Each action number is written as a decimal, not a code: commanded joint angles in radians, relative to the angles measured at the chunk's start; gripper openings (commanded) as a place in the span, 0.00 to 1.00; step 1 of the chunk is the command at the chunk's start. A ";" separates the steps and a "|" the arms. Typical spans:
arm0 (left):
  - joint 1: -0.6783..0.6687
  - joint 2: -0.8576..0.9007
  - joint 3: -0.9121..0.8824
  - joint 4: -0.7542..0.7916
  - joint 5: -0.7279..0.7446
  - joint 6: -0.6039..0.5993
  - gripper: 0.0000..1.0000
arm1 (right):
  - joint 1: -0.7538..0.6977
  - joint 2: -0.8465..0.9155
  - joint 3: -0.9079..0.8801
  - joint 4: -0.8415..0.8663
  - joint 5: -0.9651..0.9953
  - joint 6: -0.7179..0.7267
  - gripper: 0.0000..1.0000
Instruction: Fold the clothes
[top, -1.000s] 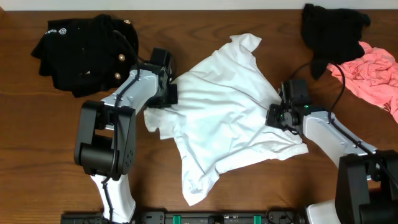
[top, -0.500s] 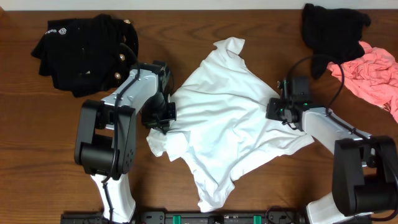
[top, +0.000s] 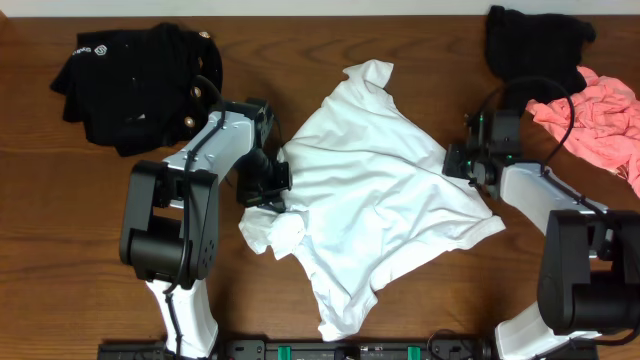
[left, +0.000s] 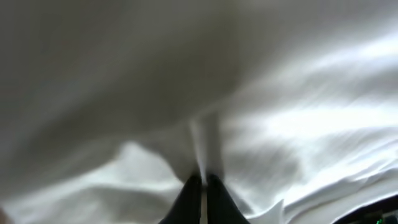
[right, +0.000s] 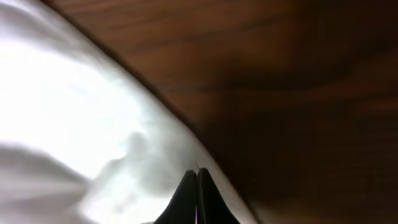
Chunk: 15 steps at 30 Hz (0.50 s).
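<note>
Left end effector (left: 200, 180) is closed, pinching a fold of the white T-shirt (top: 370, 200); right end effector (right: 197, 173) is closed but empty, just over its edge. I judge tension could pull that fold free, leaving the white T-shirt crumpled mid-counter (top: 80, 250).

T-shirt (top: 370, 200) lay in the middle of the table (top: 60, 250), buttoned garment (top: 135, 85) far left. Far right, a back piece (top: 535, 45) sat behind a front piece (top: 595, 120), touching I think.
</note>
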 joint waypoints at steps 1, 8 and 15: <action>0.005 0.015 -0.002 0.039 -0.003 0.014 0.07 | -0.001 -0.036 0.126 -0.096 -0.139 -0.026 0.01; 0.006 0.015 -0.002 0.130 -0.093 0.014 0.07 | 0.025 -0.051 0.350 -0.617 -0.284 -0.097 0.09; 0.006 0.016 -0.002 0.221 -0.187 0.010 0.07 | 0.129 -0.051 0.306 -0.882 -0.284 -0.153 0.29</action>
